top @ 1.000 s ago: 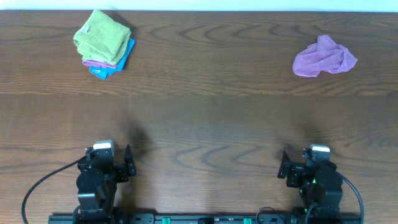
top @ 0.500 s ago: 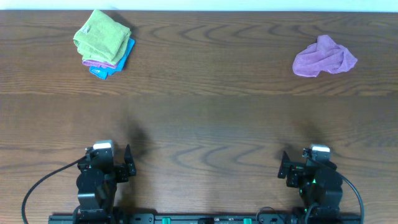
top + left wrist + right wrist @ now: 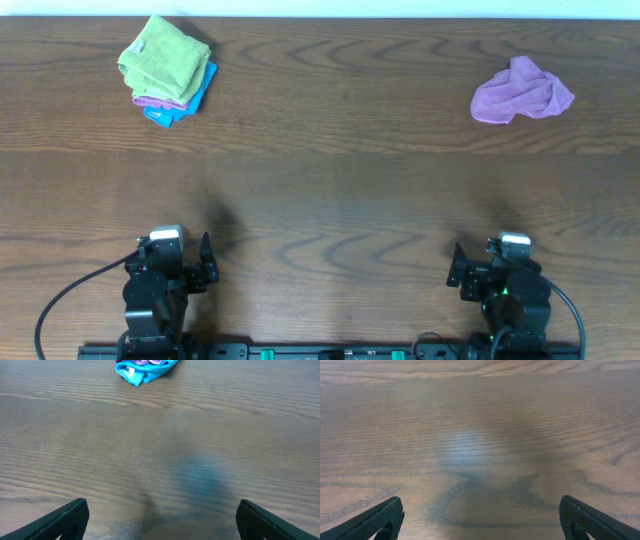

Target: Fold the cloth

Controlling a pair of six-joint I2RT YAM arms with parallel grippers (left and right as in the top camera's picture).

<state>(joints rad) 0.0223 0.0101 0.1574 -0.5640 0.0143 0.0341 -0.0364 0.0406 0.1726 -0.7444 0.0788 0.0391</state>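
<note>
Your left gripper (image 3: pixel 162 521) and right gripper (image 3: pixel 481 519) both stood wide open, holding nothing, low over the table (image 3: pixel 330 200). The cloth (image 3: pixel 522 90) lay crumpled well beyond the right gripper, at the far edge.

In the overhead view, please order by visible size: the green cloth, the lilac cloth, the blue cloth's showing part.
Green cloth and lilac cloth: too alike to rank.
Blue cloth: clearly smallest, mostly hidden under the green.

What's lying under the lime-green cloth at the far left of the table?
Beneath the lime-green cloth a thin purple edge peeks out, and under that a bright blue cloth. The green one covers most of both, so their full shape cannot be seen.
</note>
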